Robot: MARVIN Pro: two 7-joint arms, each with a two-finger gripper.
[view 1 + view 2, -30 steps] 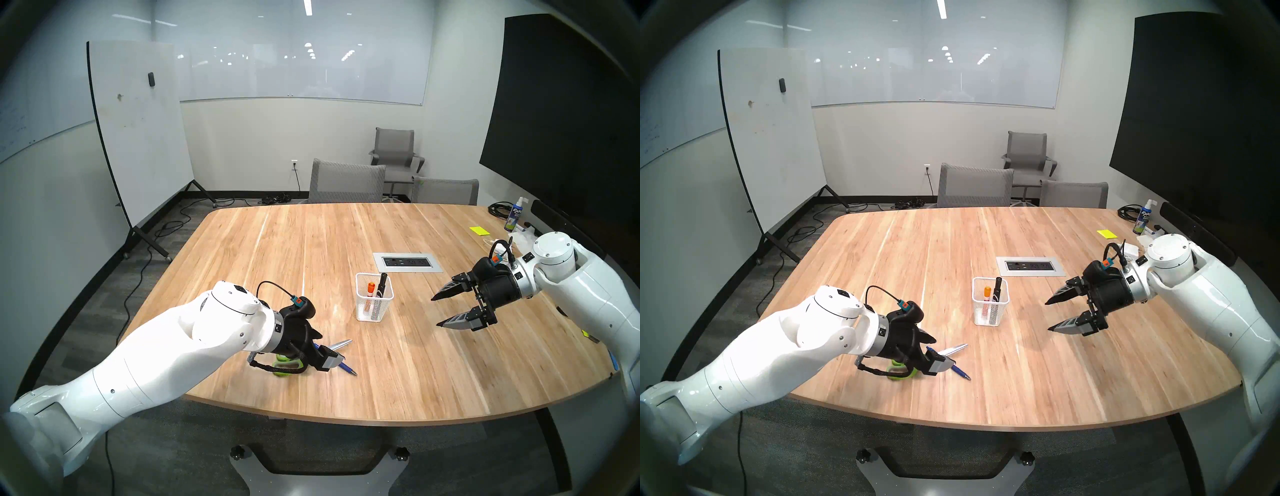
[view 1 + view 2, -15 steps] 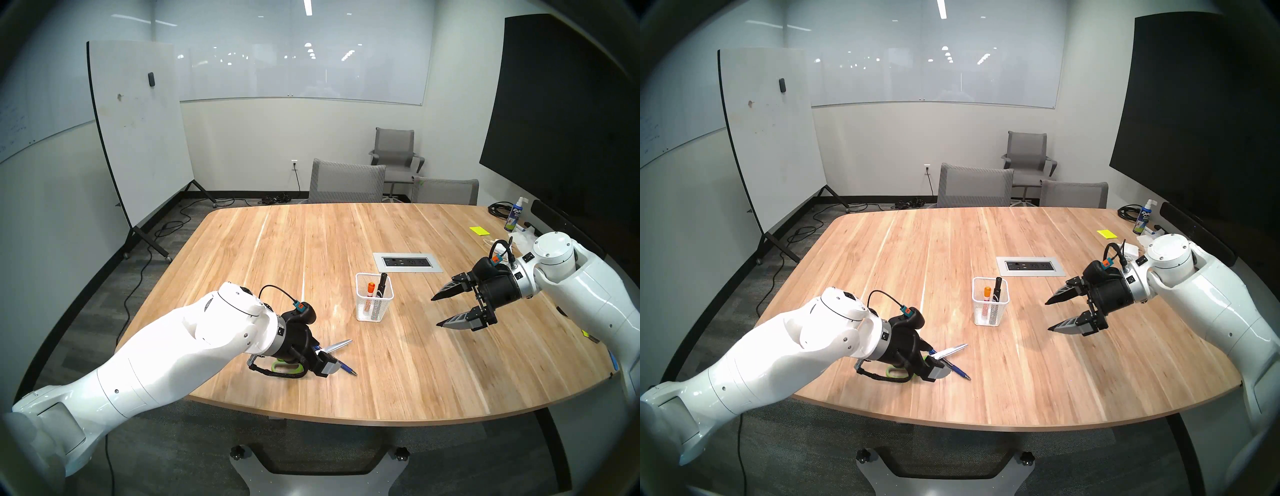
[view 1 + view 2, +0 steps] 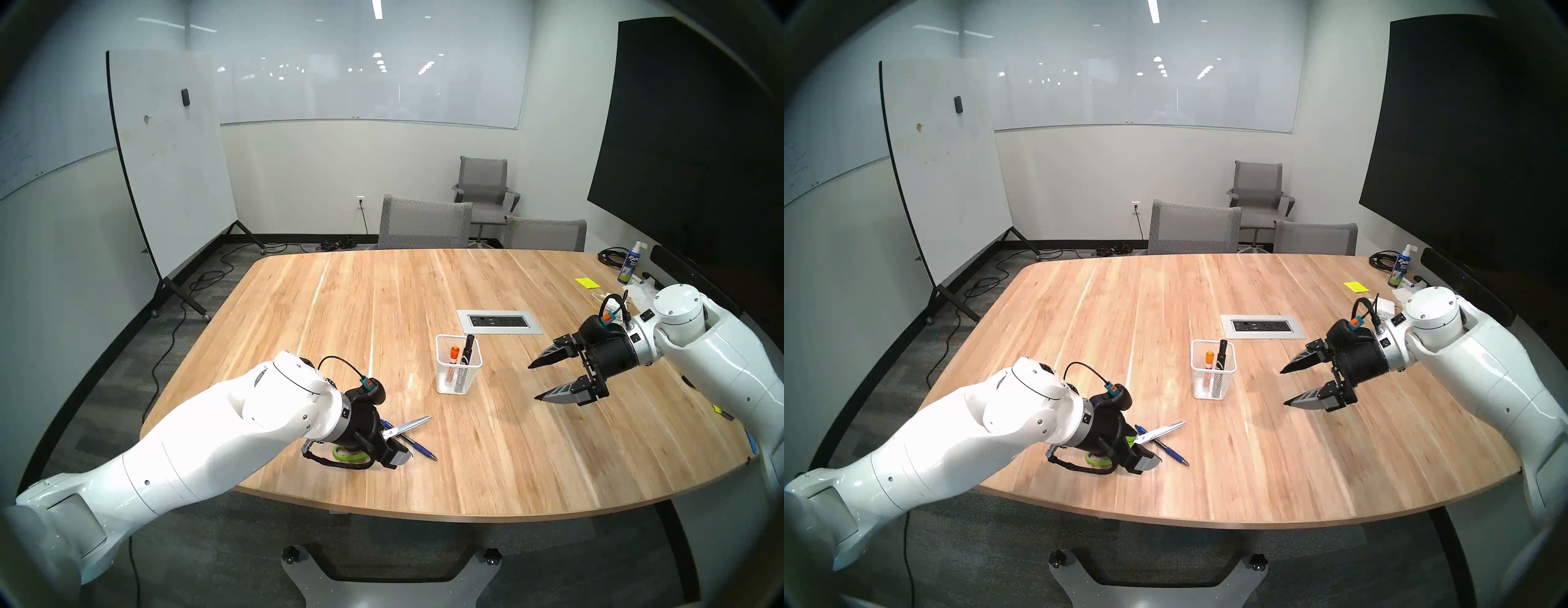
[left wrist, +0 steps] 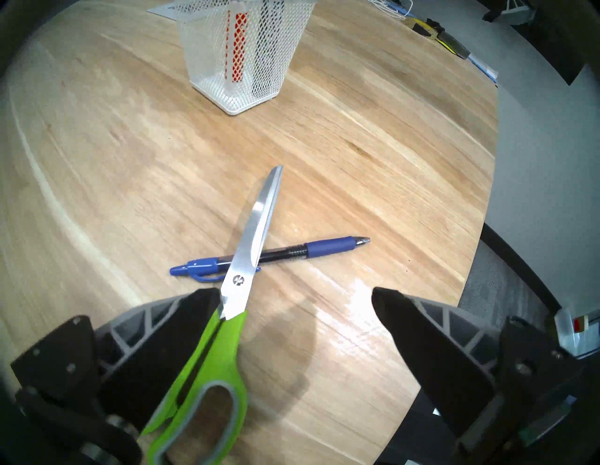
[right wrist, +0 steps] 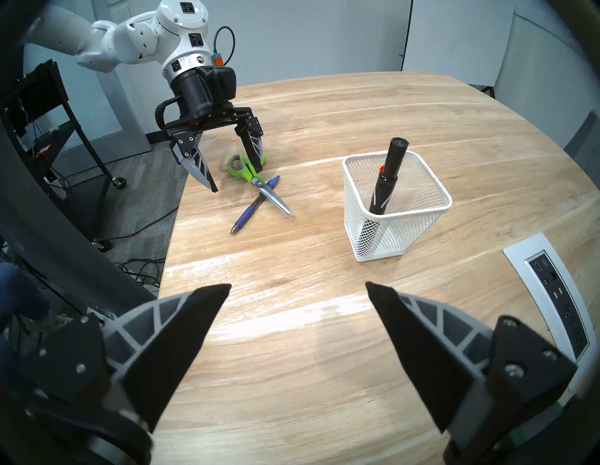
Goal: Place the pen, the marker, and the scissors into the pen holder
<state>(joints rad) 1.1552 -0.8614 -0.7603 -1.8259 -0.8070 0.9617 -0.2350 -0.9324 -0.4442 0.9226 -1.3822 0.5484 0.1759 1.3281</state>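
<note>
The scissors (image 4: 256, 233), with lime-green handles and silver blades, lie flat near the table's front left. Their blades cross over the blue pen (image 4: 324, 250). My left gripper (image 4: 295, 292) is open and low over the handle end, and the green handle lies against the inner side of one finger (image 4: 194, 311). The head view shows the blades (image 3: 409, 426) and the pen (image 3: 420, 449) sticking out past that gripper (image 3: 396, 443). The white mesh pen holder (image 3: 464, 380) stands upright with a black marker (image 3: 468, 346) and an orange-capped one inside. My right gripper (image 3: 536, 380) hangs open to its right, holding nothing.
A power outlet panel (image 3: 499, 321) is set into the table behind the holder. A spray bottle (image 3: 630, 265), yellow sticky notes (image 3: 586, 282) and cables sit at the far right corner. Grey chairs (image 3: 424, 223) stand at the far edge. The scissors lie close to the table's front edge.
My left gripper has drawn back along the scissors toward the handles and dropped lower, so more of the blades and pen shows. The right arm has not moved.
</note>
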